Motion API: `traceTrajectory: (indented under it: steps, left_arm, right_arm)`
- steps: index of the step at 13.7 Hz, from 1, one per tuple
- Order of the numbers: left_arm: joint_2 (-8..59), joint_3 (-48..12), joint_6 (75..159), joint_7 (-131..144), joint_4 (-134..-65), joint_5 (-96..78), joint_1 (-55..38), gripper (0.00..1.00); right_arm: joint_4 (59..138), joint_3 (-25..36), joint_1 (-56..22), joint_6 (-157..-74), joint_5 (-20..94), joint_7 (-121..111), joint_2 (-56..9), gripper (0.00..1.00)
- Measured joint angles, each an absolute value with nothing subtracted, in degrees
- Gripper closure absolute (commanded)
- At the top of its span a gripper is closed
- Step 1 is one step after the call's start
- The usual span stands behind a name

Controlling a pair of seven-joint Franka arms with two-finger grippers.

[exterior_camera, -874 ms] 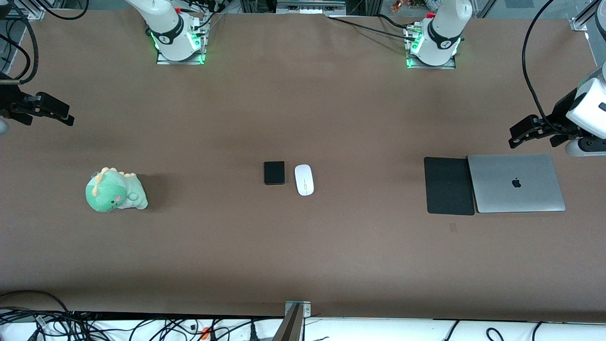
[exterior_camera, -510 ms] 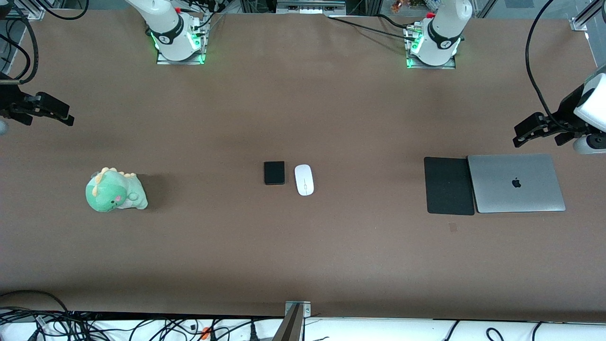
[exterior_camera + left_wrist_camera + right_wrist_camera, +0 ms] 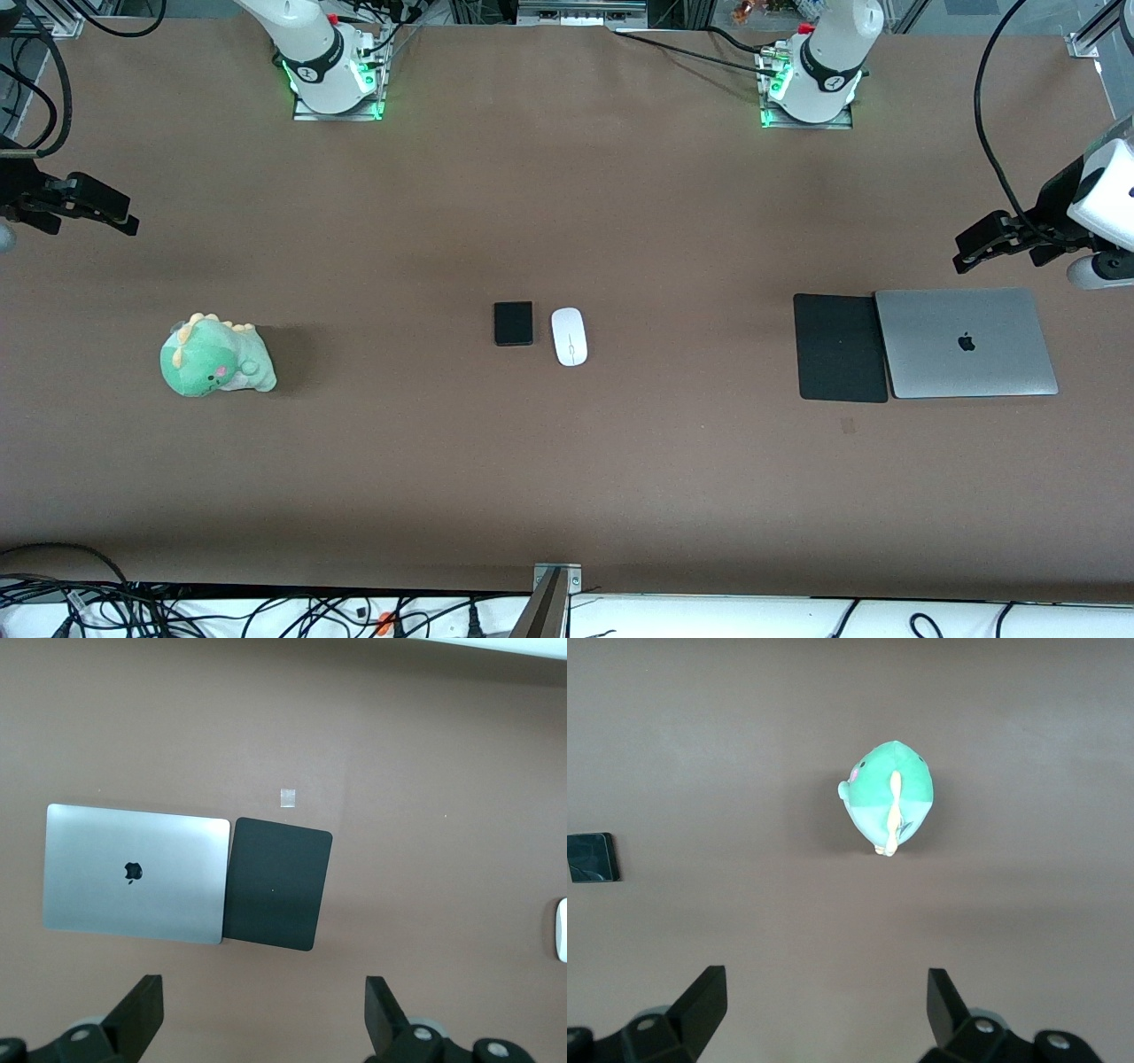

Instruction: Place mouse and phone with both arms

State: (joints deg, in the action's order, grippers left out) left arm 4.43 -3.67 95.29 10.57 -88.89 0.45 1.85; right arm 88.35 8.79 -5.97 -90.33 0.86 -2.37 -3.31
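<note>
Risk, mix-up: the phone (image 3: 514,323) is dark like the much larger mouse pad (image 3: 842,347); the wrong black slab could be taken as the target.
Risk, crowding: the mouse (image 3: 569,336) lies just beside the phone at mid-bench; two arms reaching there together could be brought into collision, or one item nudged by the other's grasp.
Risk, slipping: the mouse looks smooth and rounded, so it is judged likely to squirt from a pinch; the phone is thin and flat, so its edges are judged hard to catch.
Left gripper (image 3: 266,1028): held over bare bench beside the laptop (image 3: 967,342), jaws released, nothing held.
Right gripper (image 3: 824,1014): held over the bench's edge at the right arm's end, jaws released, empty.
Laptop: a closed, matte silver rectangle touching the mouse pad.
Dinosaur plush (image 3: 215,356): a soft, green and cream rounded toy, well apart from the task's things.
Bench (image 3: 567,487): covered in plain matte brown.
</note>
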Motion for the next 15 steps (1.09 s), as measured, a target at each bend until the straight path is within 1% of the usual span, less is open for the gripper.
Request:
traceTrajectory:
  steps: [7,11,15]
  left_arm:
    - [4.40,-3.81,91.50,10.56,-88.60,0.44,1.83,0.00]
    - [3.86,-3.76,90.78,6.37,-88.57,0.45,1.96,0.00]
    - [3.13,-3.70,88.18,2.68,-88.63,0.45,2.20,0.00]
  right_arm:
    - [88.35,8.79,-5.97,-90.33,0.86,-2.37,-3.31,0.00]
    - [88.35,8.80,-5.97,-90.33,0.86,-2.37,-3.32,0.00]
    - [88.35,8.80,-5.97,-90.31,0.86,-2.37,-3.32,0.00]
